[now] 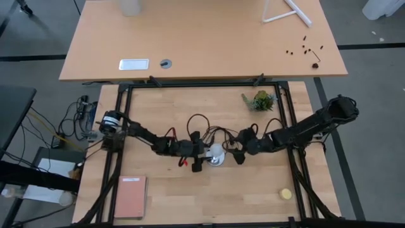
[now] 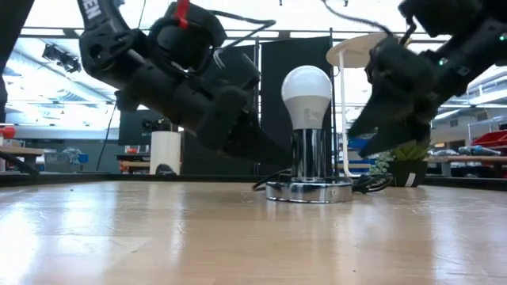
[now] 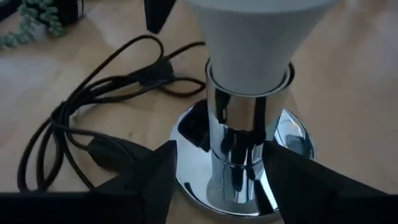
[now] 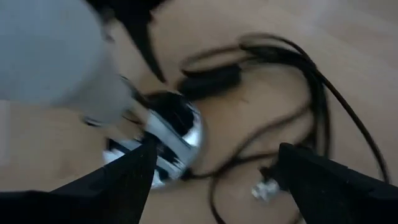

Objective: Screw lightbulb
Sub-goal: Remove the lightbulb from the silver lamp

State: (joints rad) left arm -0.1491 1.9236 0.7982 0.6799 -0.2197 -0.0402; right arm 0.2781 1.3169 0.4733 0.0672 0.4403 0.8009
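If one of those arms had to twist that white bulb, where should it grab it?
Probably on the lightbulb's round white dome, with jaws either side of its widest part, coming level from the side or down from above. The bulb stands upright in the chrome lamp base, so its narrow neck sits close to the socket with little room. The left gripper sits open, low at the base.

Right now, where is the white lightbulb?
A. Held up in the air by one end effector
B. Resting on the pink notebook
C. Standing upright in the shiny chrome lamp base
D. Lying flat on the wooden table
C: the low view shows the lightbulb upright on top of the chrome lamp base, with the left end effector open around the base's stem.
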